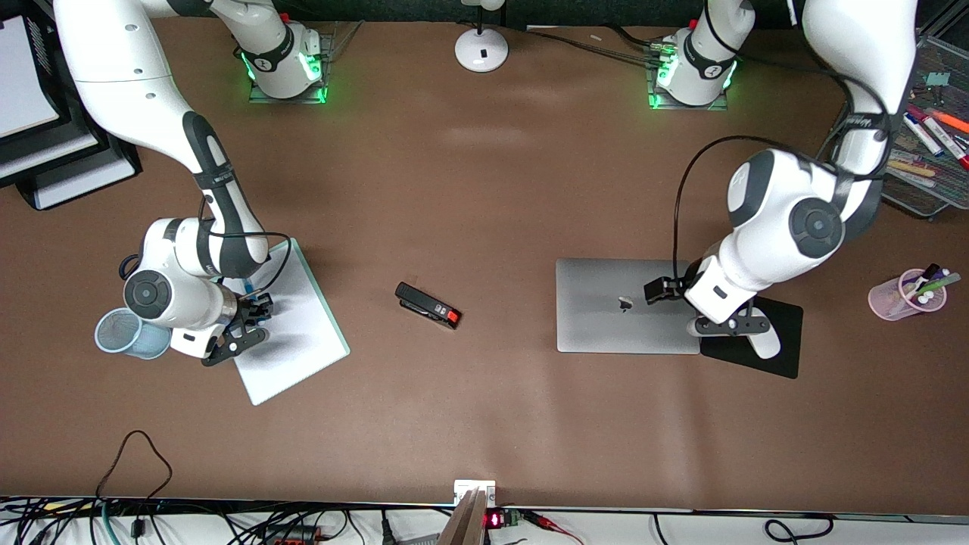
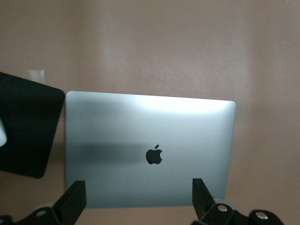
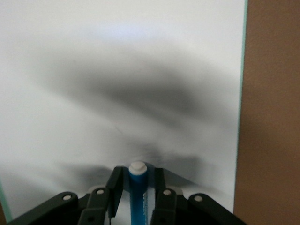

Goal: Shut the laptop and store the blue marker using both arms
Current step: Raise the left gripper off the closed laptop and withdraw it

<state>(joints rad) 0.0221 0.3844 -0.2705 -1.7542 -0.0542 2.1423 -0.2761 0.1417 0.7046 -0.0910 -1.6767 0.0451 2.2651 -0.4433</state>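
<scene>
The laptop lies closed near the table's left-arm end, the left gripper spread apart over it. The right gripper is part open around the blue marker over the white sheet.

Brown table carrying plenty: shut laptop beside a black mouse pad, stapler mid-table, white board with a blue mesh cup alongside, pink pen cup, lamp base.

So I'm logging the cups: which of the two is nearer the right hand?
The light-blue mesh cup, right beside the right hand at the whiteboard. The pink cup holding pens stands at the left arm's end of the table.
</scene>
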